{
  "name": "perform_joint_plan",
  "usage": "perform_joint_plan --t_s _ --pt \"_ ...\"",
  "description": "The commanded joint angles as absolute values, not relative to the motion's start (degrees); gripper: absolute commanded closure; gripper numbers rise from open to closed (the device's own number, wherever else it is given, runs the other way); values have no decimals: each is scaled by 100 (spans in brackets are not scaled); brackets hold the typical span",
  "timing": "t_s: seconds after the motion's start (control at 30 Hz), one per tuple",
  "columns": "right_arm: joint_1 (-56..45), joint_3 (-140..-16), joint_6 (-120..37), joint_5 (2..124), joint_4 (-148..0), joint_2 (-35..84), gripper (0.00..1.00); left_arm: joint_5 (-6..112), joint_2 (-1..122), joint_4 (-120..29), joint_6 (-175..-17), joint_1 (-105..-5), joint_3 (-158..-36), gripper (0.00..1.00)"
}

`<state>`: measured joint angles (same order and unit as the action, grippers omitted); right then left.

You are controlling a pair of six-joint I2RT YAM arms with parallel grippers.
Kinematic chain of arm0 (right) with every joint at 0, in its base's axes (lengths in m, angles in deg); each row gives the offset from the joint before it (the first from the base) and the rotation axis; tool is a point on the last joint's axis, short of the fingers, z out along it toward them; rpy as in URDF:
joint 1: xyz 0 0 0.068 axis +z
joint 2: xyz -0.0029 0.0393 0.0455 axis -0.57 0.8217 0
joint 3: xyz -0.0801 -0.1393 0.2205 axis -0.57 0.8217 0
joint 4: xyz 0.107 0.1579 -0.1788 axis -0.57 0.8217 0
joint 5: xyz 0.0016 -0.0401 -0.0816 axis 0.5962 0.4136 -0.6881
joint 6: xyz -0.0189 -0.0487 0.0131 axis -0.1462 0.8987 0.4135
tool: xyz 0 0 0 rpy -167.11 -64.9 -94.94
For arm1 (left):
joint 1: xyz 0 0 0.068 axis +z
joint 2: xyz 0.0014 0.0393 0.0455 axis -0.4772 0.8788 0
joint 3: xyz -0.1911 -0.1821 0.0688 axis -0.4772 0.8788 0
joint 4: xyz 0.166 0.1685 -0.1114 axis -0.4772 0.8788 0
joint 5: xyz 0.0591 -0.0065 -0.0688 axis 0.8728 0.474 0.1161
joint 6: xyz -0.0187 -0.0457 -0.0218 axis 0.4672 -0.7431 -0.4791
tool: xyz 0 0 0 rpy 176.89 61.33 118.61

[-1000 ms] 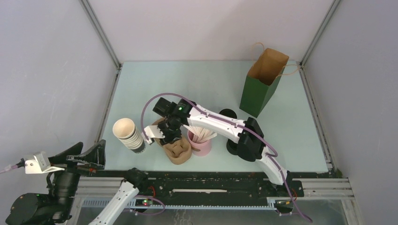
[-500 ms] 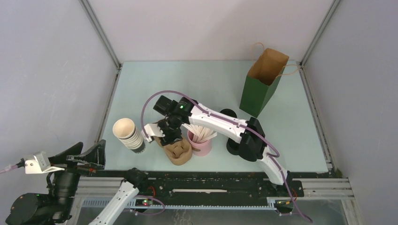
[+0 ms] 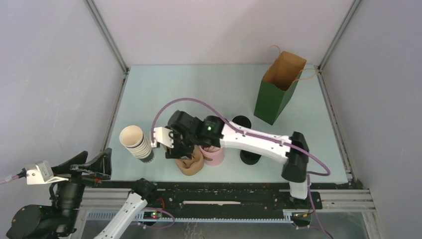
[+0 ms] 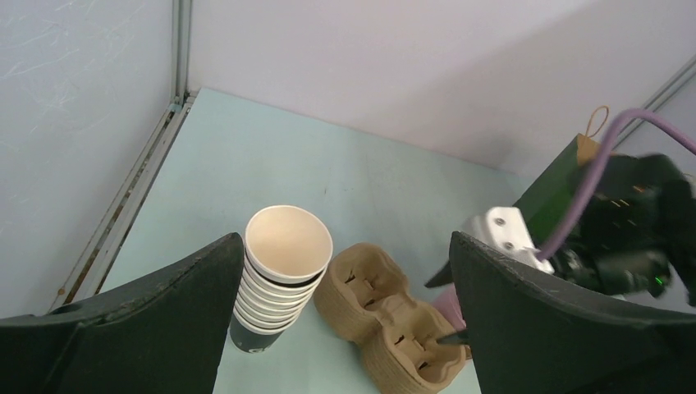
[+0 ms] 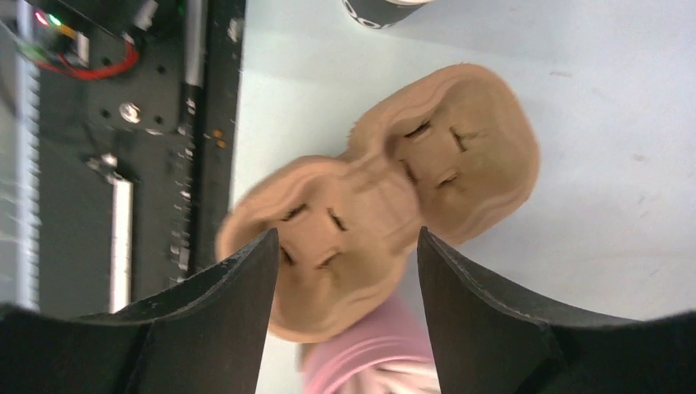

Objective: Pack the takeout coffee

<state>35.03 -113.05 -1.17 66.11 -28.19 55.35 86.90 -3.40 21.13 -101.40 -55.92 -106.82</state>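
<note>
One cup stack (image 3: 135,142), one carrier (image 3: 191,167) (two wells), one pink holder (image 3: 215,155), one green bag (image 3: 273,99), two black cylinders (image 3: 242,121) (image 3: 250,157)

Right arm (image 3: 259,142) stretches low across near half of table, from near-right base to above brown moulded-pulp two-cup carrier (image 3: 190,165); no passage under it.
Near cluster tight: ribbed stack of cream-lined paper cups (image 3: 138,143) near carrier's left, narrow gap between; pink cylindrical straw holder (image 3: 214,155) just beside carrier's right; small black lidded cup (image 3: 250,157) half under arm.
Squat black round stack (image 3: 241,121) behind arm.
Green paper bag (image 3: 276,94) upright far right, mouth open from above.
Open room over far-left pale table (image 3: 164,89).
</note>
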Motion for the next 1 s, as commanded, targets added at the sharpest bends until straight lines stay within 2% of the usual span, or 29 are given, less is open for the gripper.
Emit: perform_joint_plan --t_s 0.0,0.13,0.27,0.37,0.6,0.97 --pt "3959 -10299 -2452 5640 -4328 4725 30 8854 -241 2038 -10090 -5624 -10574 0" --pt "4290 -10108 -3539 4885 -4449 4663 30 8791 -178 2040 -10150 -5626 -10527 0" --pt "4288 -10711 -5006 4406 -3661 5213 44 8771 -136 1993 -10143 -5626 -10517 0" --pt "4269 -10872 -5673 4013 -3245 5394 44 8750 -95 2010 -10120 -5622 -10540 0" --pt "4199 -11425 -6407 4212 -2461 5935 47 8693 -69 1974 -10107 -5622 -10466 0" --pt "3972 -11097 -6590 4847 -2777 5965 58 8648 -28 1975 -10115 -5627 -10460 0"
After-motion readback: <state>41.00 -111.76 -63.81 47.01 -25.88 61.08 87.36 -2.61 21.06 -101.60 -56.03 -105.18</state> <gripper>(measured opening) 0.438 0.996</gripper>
